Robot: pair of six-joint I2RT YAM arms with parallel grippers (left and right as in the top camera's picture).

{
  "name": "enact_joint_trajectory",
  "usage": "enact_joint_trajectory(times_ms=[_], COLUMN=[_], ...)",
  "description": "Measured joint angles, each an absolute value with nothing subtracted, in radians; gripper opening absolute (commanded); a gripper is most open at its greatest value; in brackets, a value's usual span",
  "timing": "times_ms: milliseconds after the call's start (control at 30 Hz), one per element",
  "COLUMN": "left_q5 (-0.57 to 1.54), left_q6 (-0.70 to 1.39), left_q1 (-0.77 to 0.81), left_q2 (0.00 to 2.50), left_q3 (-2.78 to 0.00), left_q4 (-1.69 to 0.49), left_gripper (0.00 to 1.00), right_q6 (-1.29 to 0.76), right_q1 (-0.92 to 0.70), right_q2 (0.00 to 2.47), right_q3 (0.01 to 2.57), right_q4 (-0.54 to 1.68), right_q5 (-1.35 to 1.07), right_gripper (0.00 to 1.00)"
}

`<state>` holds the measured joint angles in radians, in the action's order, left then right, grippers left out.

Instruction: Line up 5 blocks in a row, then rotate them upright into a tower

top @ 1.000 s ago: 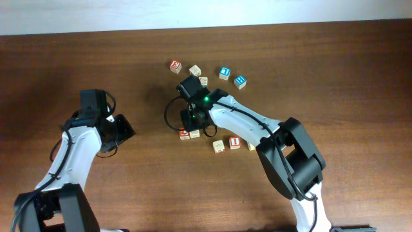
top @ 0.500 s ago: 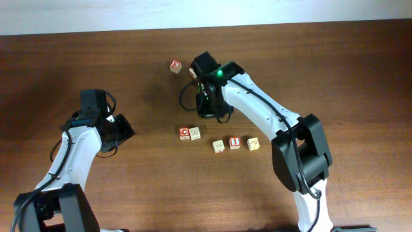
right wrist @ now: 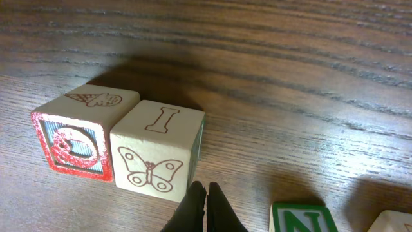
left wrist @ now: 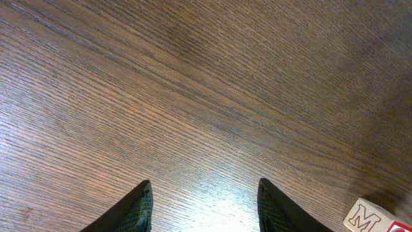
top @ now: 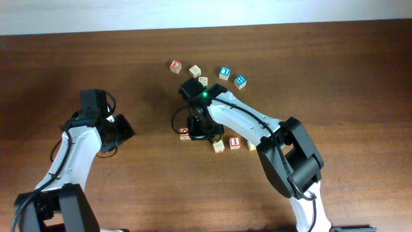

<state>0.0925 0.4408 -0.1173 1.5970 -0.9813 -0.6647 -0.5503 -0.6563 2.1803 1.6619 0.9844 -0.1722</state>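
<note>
A dark brown wooden table with fine grain was seen across every view. A pale strip was shown along its far edge in the overhead view.

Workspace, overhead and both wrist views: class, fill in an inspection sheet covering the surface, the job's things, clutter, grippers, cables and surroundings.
Surface: dark wooden table, bare grain, no spills seen.
Job's things: lettered blocks in two groups: a far cluster of five, and a near row partly hidden under the right arm.
Clutter: nothing seen.
Grippers: right gripper shut and empty, tips by the butterfly block; left gripper open and empty, over bare wood.
Cables: black cable loop beside the right wrist.
Surroundings: pale wall beyond the table's far edge.
</note>
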Motion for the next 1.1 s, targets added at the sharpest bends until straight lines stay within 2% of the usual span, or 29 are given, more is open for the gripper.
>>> enact_joint_trajectory(times_ms=[333,400,500,633,967,1100], left_q5=[0.093,0.093,0.093,0.093,0.093,0.093], left_q6=[0.441,0.441,0.441,0.429,0.426,0.426], left_q1=[-0.117,-0.117,-0.117,-0.117,-0.117,-0.117], left_q2=[1.597,1.597,1.597,1.597,1.597,1.597], left_q3=[-0.981,-0.981,-0.981,-0.981,-0.981,-0.981], left_q4=[-0.665,-0.665,-0.667,-0.675,-0.674,-0.673], left_gripper=[0.5,0.5,0.5,0.5,0.51,0.5], right_q6=[-0.55,-0.55,-0.518,-0.45,-0.43,-0.435], right_q1=[-0.656,-0.653,-0.624,-0.56,-0.607,-0.629], right_q2=[2.18,2.18,2.179,2.171,2.17,2.17], right_q3=[1.662,1.664,1.71,1.76,1.647,1.634], right_q4=[0.978,1.055,1.182,1.347,1.302,1.224], right_q5=[-0.172,-0.174,-0.18,-0.178,-0.179,-0.179], right_gripper=[0.05,0.06,0.14,0.14,0.14,0.17])
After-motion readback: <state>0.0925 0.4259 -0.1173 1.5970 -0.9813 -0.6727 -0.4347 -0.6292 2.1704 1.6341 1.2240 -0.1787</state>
